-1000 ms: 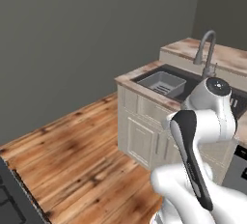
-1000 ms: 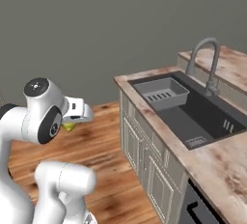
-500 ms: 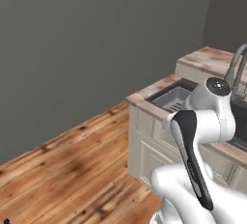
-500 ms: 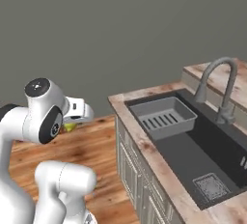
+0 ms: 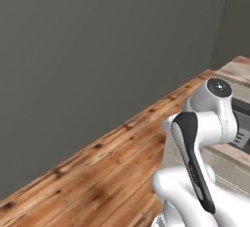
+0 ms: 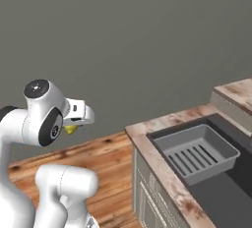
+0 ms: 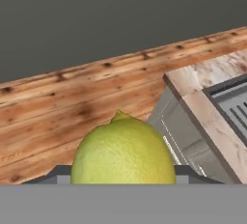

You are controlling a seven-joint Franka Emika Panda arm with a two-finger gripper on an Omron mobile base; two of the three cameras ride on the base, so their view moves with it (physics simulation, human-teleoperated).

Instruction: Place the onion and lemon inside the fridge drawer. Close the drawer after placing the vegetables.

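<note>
Clamped between the jaws of the gripper (image 6: 74, 128), the lemon (image 7: 123, 149) hangs in the air above the wooden floor (image 7: 72, 107), well off the counter. Beside it to the right runs the marbled counter (image 6: 162, 168), whose dark sink (image 6: 231, 183) holds a grey dish rack (image 6: 197, 152). Behind everything stands a plain grey wall (image 6: 138, 40).

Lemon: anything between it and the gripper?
No. The lemon sits right at the gripper, which is shut on it; nothing visible comes between them. Ahead lie wooden floor and the sink counter's corner, with no fridge drawer in view.
</note>
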